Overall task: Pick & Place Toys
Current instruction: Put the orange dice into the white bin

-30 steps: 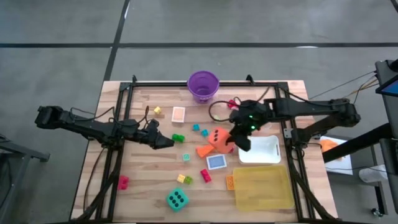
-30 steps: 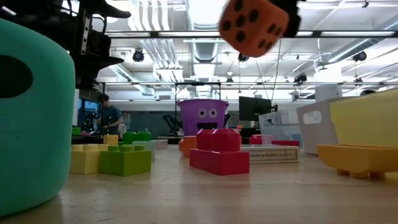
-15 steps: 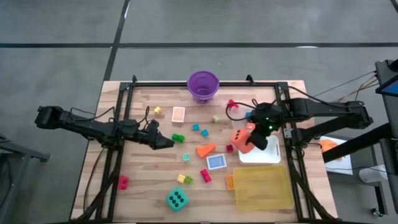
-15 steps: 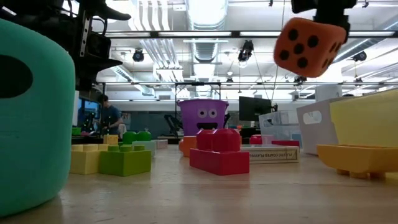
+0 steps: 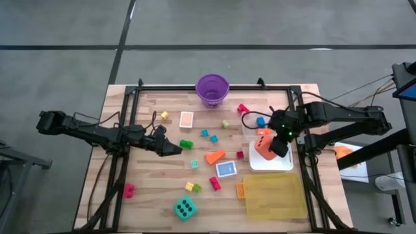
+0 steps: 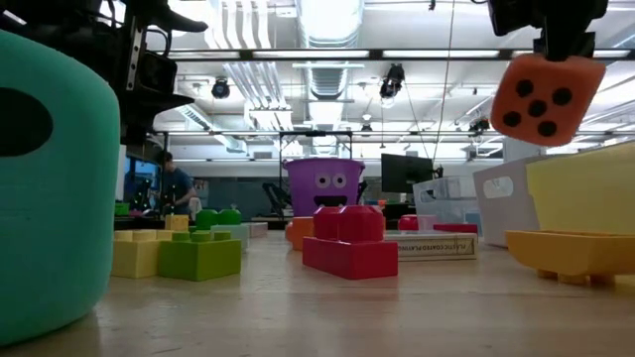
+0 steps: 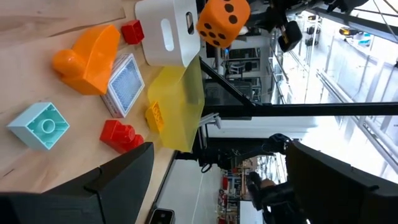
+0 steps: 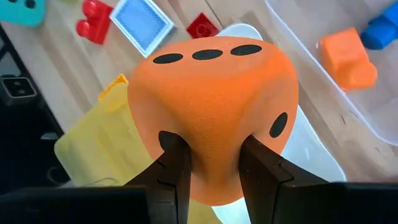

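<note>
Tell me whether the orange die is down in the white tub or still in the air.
In the air: the orange die hangs pinched in the right gripper above the white tub.

You see the orange dice [image 5: 263, 143], black-dotted, pinched in the air over the table's right side, 5 dots facing the low camera. The teal dice [image 5: 184, 208] sits near the front edge; an orange wedge [image 5: 214, 156], 2 cards and small bright blocks lie scattered mid-table.

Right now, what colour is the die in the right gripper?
Orange with black dots. The die, pinched in the right gripper, shows best in the right wrist view.
</note>
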Action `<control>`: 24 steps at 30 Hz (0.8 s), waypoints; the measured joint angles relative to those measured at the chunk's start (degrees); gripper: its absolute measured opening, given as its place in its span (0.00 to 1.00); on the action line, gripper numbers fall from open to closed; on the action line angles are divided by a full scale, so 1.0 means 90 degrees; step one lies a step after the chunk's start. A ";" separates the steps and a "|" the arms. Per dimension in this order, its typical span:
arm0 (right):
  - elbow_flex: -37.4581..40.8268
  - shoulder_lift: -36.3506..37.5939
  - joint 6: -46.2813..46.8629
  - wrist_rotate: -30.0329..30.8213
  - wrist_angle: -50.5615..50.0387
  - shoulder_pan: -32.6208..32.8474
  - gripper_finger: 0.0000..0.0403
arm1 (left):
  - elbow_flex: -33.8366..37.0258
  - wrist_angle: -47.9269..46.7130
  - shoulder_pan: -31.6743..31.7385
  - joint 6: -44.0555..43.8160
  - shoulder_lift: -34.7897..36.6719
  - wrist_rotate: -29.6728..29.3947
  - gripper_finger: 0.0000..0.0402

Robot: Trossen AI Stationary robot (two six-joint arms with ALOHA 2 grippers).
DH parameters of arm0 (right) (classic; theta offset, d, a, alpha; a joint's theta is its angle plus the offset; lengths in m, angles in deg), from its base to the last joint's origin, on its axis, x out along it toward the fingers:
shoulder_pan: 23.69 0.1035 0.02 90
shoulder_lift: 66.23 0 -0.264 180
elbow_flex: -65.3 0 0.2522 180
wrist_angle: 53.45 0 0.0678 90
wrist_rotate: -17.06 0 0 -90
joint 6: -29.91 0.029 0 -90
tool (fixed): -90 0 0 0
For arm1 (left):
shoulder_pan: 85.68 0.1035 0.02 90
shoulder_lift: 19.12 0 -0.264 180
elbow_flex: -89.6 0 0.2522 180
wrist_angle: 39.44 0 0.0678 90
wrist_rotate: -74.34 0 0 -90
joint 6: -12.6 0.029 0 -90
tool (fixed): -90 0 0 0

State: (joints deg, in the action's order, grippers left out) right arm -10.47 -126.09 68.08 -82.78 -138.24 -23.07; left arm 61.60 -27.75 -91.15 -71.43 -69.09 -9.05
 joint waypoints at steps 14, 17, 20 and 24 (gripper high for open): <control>-0.0033 -0.0448 0.0273 0.0949 -0.0417 0.1167 0.21 | 0.0000 -0.0204 -0.0002 0.0019 0.0000 0.0070 0.87; -0.0026 -0.0427 0.0638 0.1200 -0.0506 0.1377 0.21 | 0.0000 -0.0219 -0.0002 0.0019 0.0000 0.0070 0.87; 0.0020 -0.0492 0.0844 0.1287 -0.0587 0.1544 0.21 | 0.0000 -0.0227 0.0000 0.0063 0.0000 0.0070 0.87; 0.0080 -0.0709 0.0889 0.1310 -0.0653 0.1714 0.21 | 0.0000 -0.0260 0.0000 0.0120 0.0000 0.0070 0.87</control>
State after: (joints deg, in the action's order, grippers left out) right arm -9.74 -132.46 76.08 -70.99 -144.11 -7.64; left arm 61.60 -30.09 -91.15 -70.35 -69.09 -8.42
